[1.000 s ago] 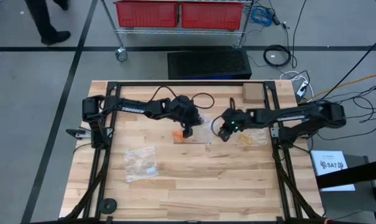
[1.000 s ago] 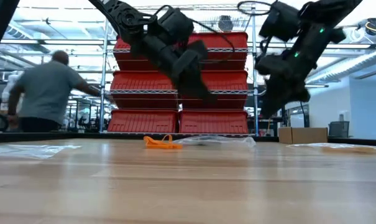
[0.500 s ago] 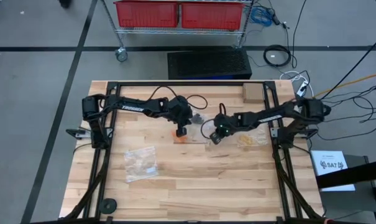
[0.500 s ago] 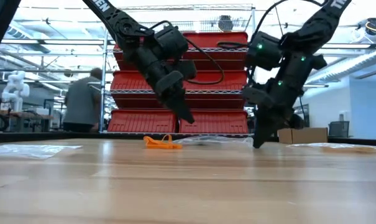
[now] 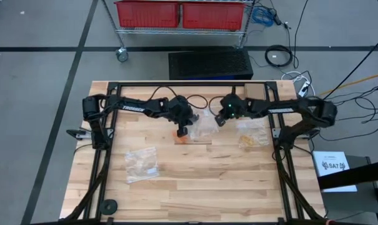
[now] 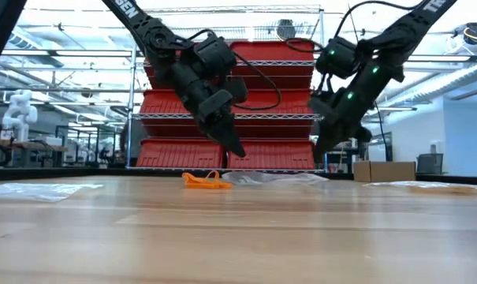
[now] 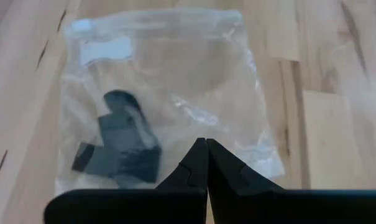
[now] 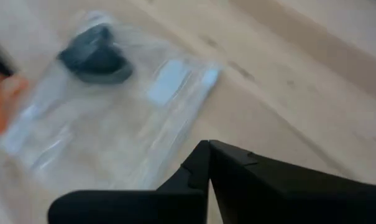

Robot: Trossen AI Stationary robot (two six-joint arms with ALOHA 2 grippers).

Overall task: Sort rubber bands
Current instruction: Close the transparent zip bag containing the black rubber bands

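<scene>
Both arms reach in over the middle back of the table (image 5: 195,181). The left gripper (image 5: 182,130) hangs just above the wood, its fingers (image 7: 203,163) pressed together with nothing between them. Right below its tip, at about 6 o'clock from it in the overhead view, lies a small heap of orange bands (image 5: 182,136), loose on the boards; from table height the heap (image 6: 204,181) sits just left of the gripper's tip.

At 3 o'clock from the left gripper is a clear bag (image 5: 207,126) holding a dark clump of black bands (image 7: 118,143). The right gripper (image 5: 222,119) hovers over that bag's far edge, at about 1 o'clock from it, fingers (image 8: 206,163) likewise closed and empty, clear of the table.

Farther along at 3 o'clock a second bag (image 5: 252,134) shows yellow-tan bands inside. A third bag (image 5: 141,164), seemingly empty, lies well apart at 7 o'clock from the left gripper, toward the near left of the table.
</scene>
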